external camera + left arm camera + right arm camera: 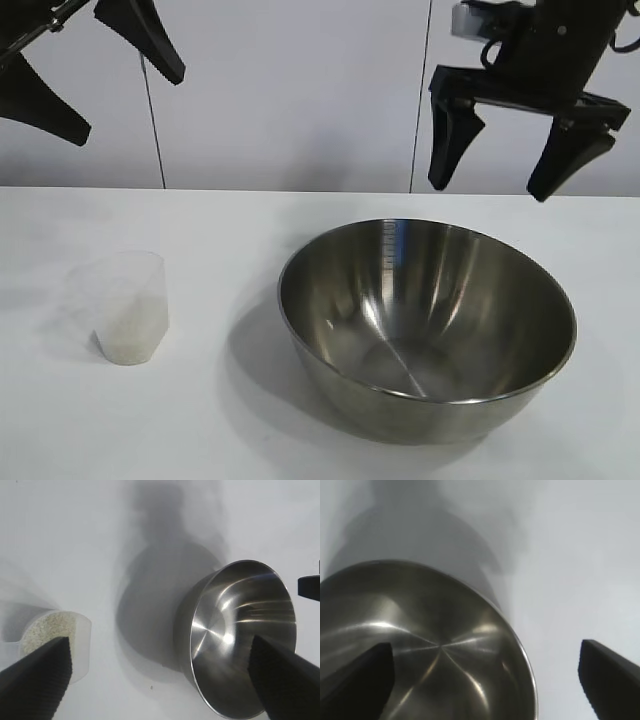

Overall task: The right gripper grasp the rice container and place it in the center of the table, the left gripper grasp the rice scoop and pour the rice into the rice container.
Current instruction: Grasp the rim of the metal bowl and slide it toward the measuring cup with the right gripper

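Exterior view: left gripper [75, 75] cut off by the top and left edges; right gripper's [495, 165] mount cut by the top edge. Right wrist view: bowl [420, 645] cropped at the frame's edges.

Left gripper [160, 680] is hanging above the table [75, 540], fingers [37, 680] spread wide, nothing between them. Rice scoop [75, 640] is sitting upright by one fingertip, rice [47, 630] heaped inside. Rice container [240, 635] is sitting well apart from the scoop, partly behind the other finger, throwing a dark shadow on the table. A black part is poking in at the edge past the container.
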Robot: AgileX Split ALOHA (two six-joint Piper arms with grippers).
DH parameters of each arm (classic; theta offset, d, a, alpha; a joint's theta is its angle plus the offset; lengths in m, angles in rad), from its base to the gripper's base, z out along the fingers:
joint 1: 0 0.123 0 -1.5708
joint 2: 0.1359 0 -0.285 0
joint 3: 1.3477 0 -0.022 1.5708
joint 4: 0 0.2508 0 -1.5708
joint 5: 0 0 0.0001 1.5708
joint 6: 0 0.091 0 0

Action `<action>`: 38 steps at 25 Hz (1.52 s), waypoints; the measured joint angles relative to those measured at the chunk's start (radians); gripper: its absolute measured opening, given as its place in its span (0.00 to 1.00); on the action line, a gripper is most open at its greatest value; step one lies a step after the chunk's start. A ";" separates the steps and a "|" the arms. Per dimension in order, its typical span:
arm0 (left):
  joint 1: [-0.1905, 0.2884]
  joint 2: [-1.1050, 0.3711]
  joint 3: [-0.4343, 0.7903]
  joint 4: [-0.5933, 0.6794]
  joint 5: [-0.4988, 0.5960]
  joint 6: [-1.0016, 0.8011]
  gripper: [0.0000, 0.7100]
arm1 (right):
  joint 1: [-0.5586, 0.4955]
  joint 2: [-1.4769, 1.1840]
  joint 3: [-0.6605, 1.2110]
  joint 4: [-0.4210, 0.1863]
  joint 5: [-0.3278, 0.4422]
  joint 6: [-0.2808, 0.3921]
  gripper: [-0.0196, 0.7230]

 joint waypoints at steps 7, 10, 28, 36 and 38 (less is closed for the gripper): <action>0.000 0.000 0.000 0.000 0.000 0.000 0.97 | 0.000 0.000 0.232 0.034 -0.221 -0.069 0.95; 0.000 0.000 0.000 0.000 0.000 0.000 0.97 | 0.000 0.000 0.294 0.035 -0.304 -0.075 0.91; 0.000 0.000 0.000 0.000 0.000 0.000 0.97 | 0.000 0.000 0.325 0.044 -0.336 -0.078 0.04; 0.000 0.000 0.000 0.000 0.000 0.000 0.97 | 0.000 -0.001 0.326 0.136 -0.327 -0.126 0.04; 0.000 0.000 0.000 0.000 0.000 0.000 0.97 | 0.000 -0.007 0.326 0.174 -0.324 -0.155 0.04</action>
